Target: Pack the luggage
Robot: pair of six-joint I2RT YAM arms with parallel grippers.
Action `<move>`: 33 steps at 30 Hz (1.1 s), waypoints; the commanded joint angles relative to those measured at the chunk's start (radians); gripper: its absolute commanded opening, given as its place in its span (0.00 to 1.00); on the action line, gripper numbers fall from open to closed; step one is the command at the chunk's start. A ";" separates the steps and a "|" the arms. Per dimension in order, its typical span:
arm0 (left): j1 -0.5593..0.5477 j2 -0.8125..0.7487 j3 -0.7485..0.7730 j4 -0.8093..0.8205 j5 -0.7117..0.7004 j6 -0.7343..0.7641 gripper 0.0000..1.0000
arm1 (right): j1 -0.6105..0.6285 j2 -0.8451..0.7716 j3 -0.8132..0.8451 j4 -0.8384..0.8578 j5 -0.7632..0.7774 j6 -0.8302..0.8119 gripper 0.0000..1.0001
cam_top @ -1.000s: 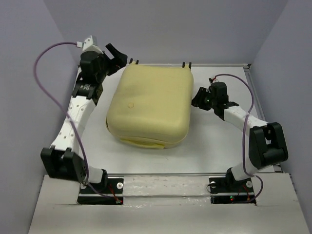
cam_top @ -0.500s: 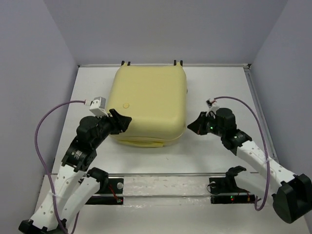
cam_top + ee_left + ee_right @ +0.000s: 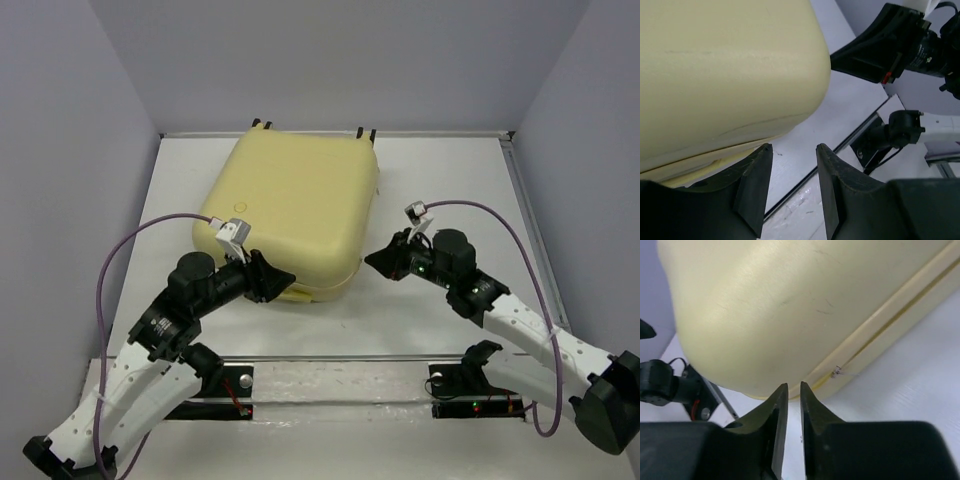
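Note:
The luggage (image 3: 290,205) is a pale-yellow hard-shell suitcase lying closed and flat on the white table, slightly skewed. Its wheels (image 3: 262,125) point to the back wall. My left gripper (image 3: 277,279) sits at the middle of its near edge. In the left wrist view that gripper (image 3: 793,150) is open and empty, with the shell (image 3: 725,75) just above its left finger. My right gripper (image 3: 376,262) hovers off the near right corner. In the right wrist view it (image 3: 792,386) shows a narrow slit between the jaws, nothing inside, pointed at the luggage (image 3: 775,310) seam and zipper pull (image 3: 836,371).
A metal rail (image 3: 340,357) runs along the near table edge between the two arm bases. Grey-violet walls (image 3: 90,150) enclose the table on the left, back and right. A raised edge strip (image 3: 520,190) borders the right side.
Both arms swung from the suitcase's far sides to its near edge. The suitcase shifted left and turned, its near edge swinging left. The left jaws narrowed; the right jaws shut, then parted slightly.

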 commanded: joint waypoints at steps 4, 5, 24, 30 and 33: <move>-0.140 0.054 -0.027 0.064 0.007 0.021 0.51 | -0.031 0.133 -0.100 0.181 0.027 -0.208 0.31; -0.158 0.067 -0.030 0.075 -0.004 0.017 0.51 | -0.040 0.143 -0.104 0.209 0.024 -0.224 0.32; -0.349 0.220 -0.087 0.075 -0.268 -0.096 0.49 | -0.170 0.439 -0.096 0.571 -0.428 -0.394 0.53; -0.356 0.263 -0.089 0.069 -0.296 -0.108 0.49 | -0.170 0.514 -0.077 0.660 -0.485 -0.388 0.49; -0.358 0.276 -0.093 0.064 -0.343 -0.121 0.49 | -0.170 0.522 -0.070 0.680 -0.468 -0.397 0.46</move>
